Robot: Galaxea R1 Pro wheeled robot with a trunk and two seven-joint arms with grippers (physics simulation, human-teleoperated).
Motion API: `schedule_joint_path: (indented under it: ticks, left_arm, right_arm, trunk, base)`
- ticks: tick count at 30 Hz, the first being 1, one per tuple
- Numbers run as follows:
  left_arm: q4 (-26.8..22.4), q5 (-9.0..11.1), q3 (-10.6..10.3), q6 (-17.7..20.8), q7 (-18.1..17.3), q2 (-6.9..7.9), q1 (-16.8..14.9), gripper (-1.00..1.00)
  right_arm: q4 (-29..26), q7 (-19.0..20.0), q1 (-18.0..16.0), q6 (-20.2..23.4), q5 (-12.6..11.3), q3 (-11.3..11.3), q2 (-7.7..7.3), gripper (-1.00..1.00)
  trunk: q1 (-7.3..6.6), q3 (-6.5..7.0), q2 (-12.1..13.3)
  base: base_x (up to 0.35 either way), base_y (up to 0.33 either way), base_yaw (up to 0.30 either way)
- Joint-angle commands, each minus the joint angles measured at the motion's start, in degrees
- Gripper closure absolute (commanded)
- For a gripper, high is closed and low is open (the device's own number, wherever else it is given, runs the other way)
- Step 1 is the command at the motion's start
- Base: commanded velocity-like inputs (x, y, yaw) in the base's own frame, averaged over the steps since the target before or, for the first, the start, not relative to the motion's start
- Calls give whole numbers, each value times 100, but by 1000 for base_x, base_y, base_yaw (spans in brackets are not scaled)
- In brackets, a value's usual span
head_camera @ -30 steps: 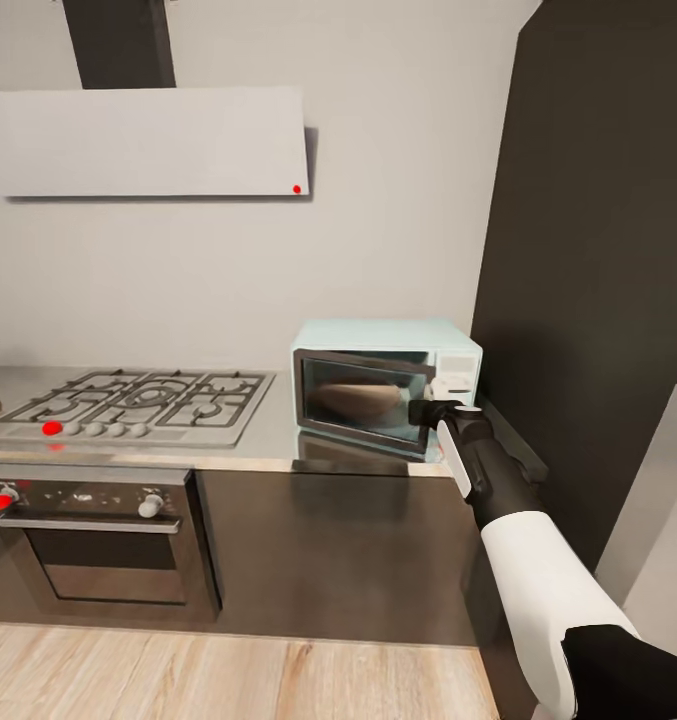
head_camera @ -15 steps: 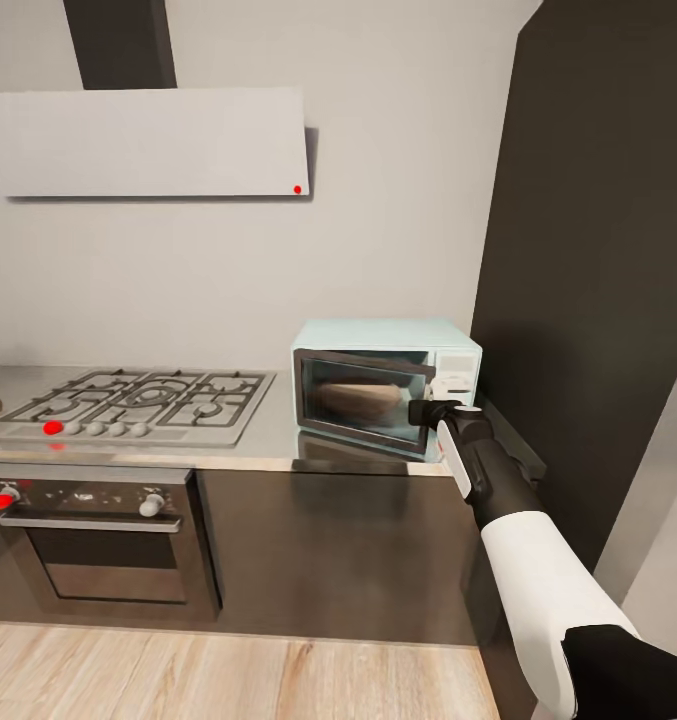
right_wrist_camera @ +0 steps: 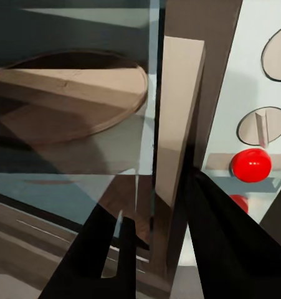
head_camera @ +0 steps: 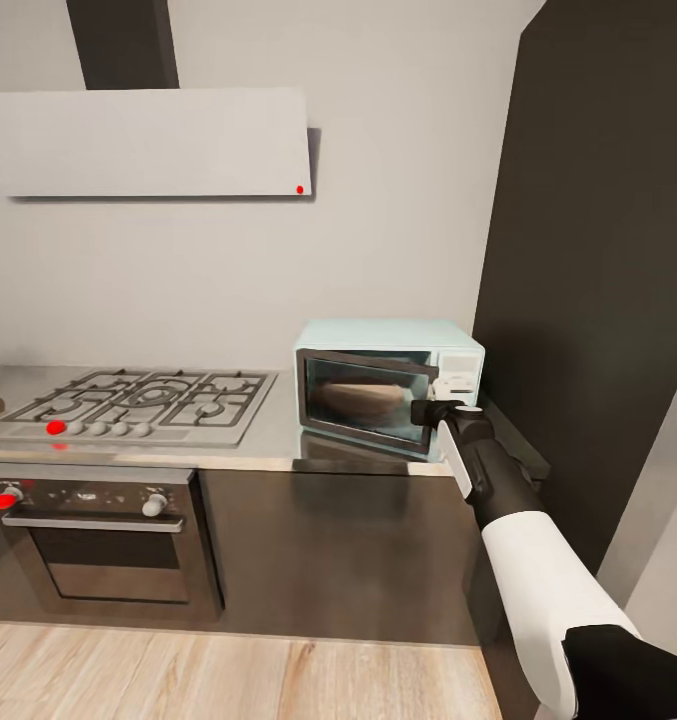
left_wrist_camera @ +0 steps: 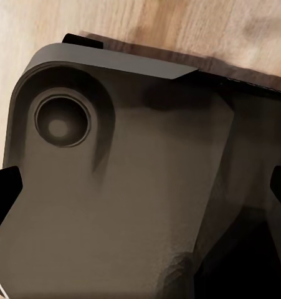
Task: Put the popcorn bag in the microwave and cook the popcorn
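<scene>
Now the right gripper [head_camera: 425,410] sits at the microwave [head_camera: 388,385] door edge, lower right, fingers [right_wrist_camera: 227,243] apart, maybe around the handle.

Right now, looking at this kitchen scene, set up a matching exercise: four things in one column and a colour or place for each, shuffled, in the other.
1. microwave
2. gas hob
3. hood
4. right gripper

A. flat white, on the wall
B. at the microwave door's handle edge
C. pale blue
D. steel, above the oven

Pairs: 1-C, 2-D, 3-A, 4-B
</scene>
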Motion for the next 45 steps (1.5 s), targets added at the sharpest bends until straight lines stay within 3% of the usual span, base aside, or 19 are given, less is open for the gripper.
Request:
schedule_joint_path:
  ticks: [1, 45]
  left_arm:
    - [-16, 35, 19, 18, -6, -1, 4, -100]
    - [-16, 32, 19, 14, -9, -2, 4, -100]
  right_arm:
    - [0, -183, -1, 60, 196, 0, -8, 100]
    - [6, -200, -1, 60, 196, 0, -35, 100]
  trunk:
    - [0, -8, -3]
    - [0, -8, -3]
  base:
    - [0, 40, 0]
    - [-26, 33, 0]
